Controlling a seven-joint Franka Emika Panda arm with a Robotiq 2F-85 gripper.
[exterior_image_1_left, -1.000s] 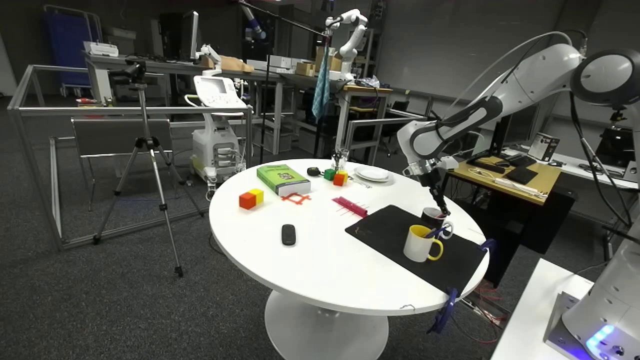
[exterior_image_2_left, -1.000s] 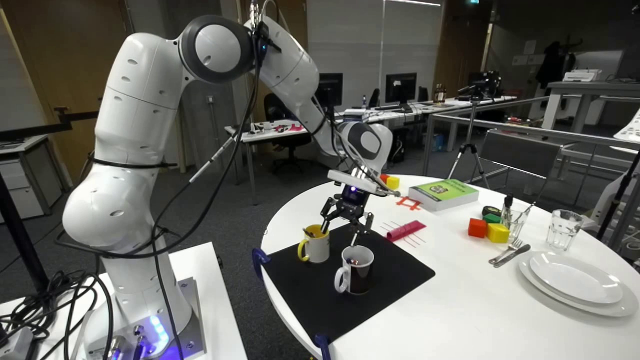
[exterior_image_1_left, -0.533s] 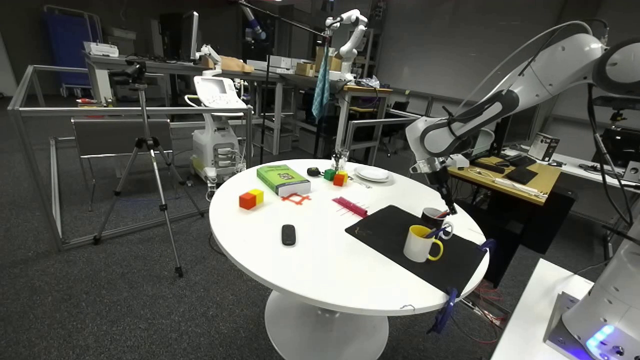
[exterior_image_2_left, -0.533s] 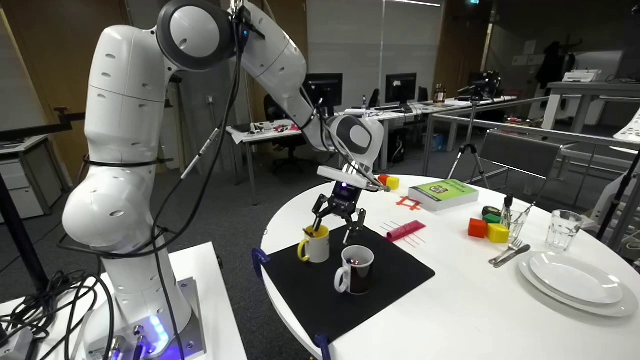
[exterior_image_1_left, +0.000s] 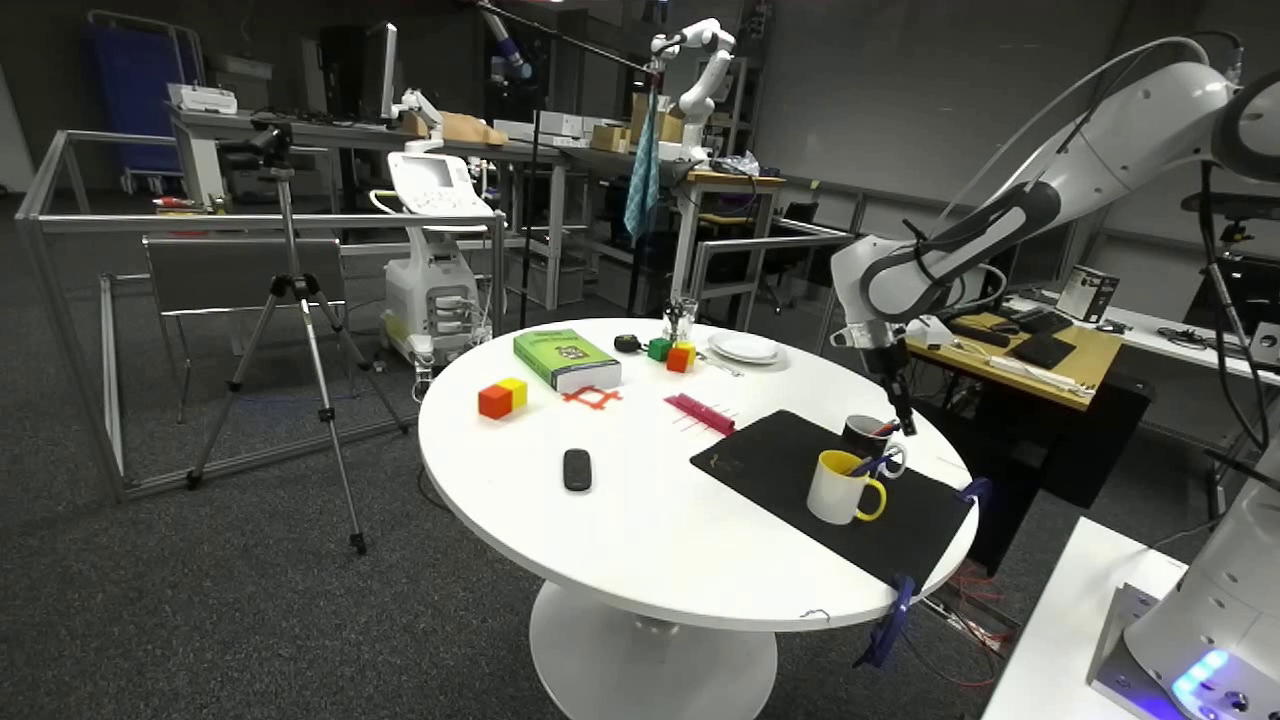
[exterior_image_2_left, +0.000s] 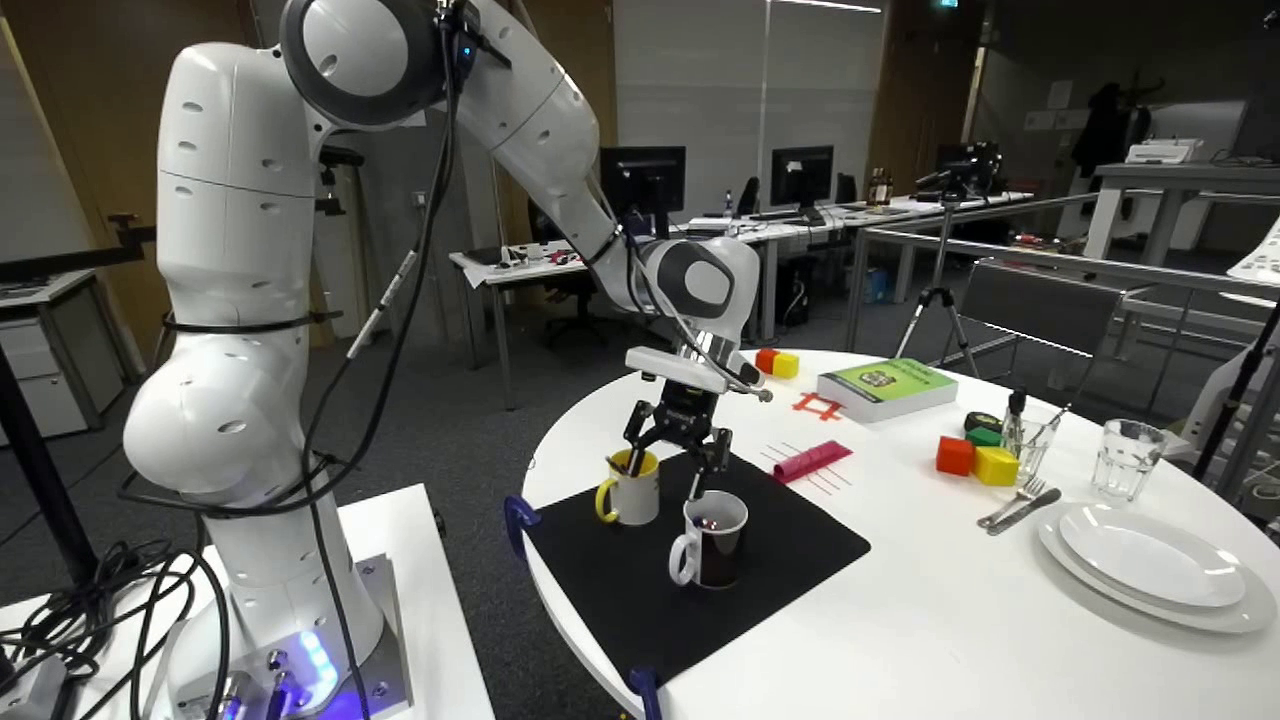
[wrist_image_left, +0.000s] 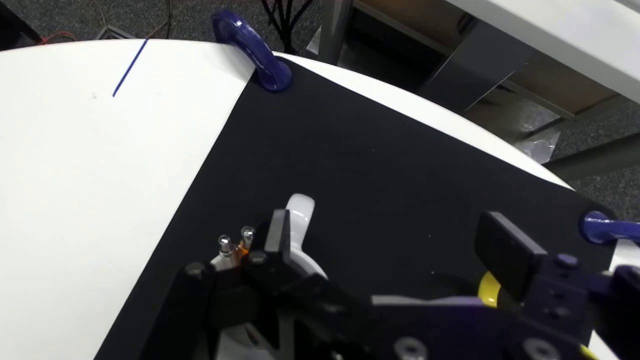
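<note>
My gripper (wrist_image_left: 393, 235) stands wide open in the wrist view, with black mat and a white mug handle showing between its fingers. In an exterior view, the gripper (exterior_image_2_left: 666, 476) hangs tilted over two mugs on the black mat (exterior_image_2_left: 620, 590). One fingertip is close by the rim of the white mug with yellow inside (exterior_image_2_left: 637, 502); the other is above the far rim of the dark mug with white handle (exterior_image_2_left: 722, 555). Contact cannot be told. Both mugs hold pens or similar sticks. In the wrist view, the white handle (wrist_image_left: 300, 215) and yellow handle (wrist_image_left: 489, 290) show; the fingers hide most of both mugs.
Blue clamps (wrist_image_left: 250, 47) hold the mat at the round table's edge. Elsewhere on the table are a pink rolled object (exterior_image_2_left: 812, 460), a green book (exterior_image_2_left: 885, 385), coloured blocks (exterior_image_2_left: 955, 456), a glass (exterior_image_2_left: 1127, 460), cutlery, plates (exterior_image_2_left: 1150, 565) and a black oblong device (exterior_image_1_left: 577, 469).
The gripper has shifted slightly toward the robot's base, its fingers staying open. Both mugs and the other table objects stay where they were.
</note>
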